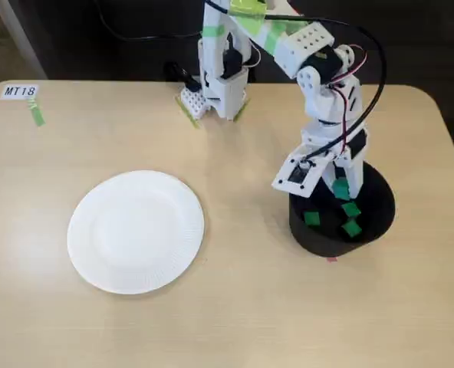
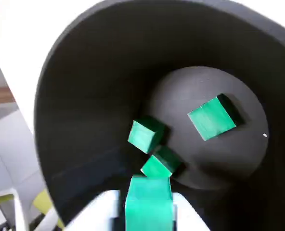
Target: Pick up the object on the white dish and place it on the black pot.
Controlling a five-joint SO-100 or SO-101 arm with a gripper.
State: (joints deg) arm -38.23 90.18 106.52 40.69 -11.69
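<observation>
- Black pot [image 1: 376, 203] sits at the right of the table in the fixed view, w/ the arm bent down over its mouth.
- Inside the pot, wrist view: three green cubes loose on the floor – a big-looking one [image 2: 211, 118] to the right, one [image 2: 145, 134] near centre, another [image 2: 158, 165] just below it & touching or nearly so.
- Fixed view also shows green cubes [image 1: 351, 227] in the pot, around the gripper [image 1: 340, 188].
- Fourth green block [image 2: 148, 208] at the bottom edge of the wrist view, right up by the camera, sitting betw. white gripper parts on either side.
- Gripper state: looks narrow, w/ that block between the white parts, but can't tell if it's actually clamped or just resting there; fingertips not clearly seen.
- White dish [image 1: 136, 231], a ribbed paper plate, lies left of centre on the table, well apart from the pot.
- Surface: pale wood-look tabletop [image 1: 235, 322] w/ rounded corners. Small label reading "MT18" [image 1: 20, 91] at far left corner, strip of green tape [image 1: 36, 113] just below it.
- Arm base [image 1: 221, 84] at the back edge, green tape on it too; dark backgrnd behind the table.
- Block orientation: near-cubic, so no clear long axis; its top face points up at the wrist cam, edges roughly square to the frame.
</observation>
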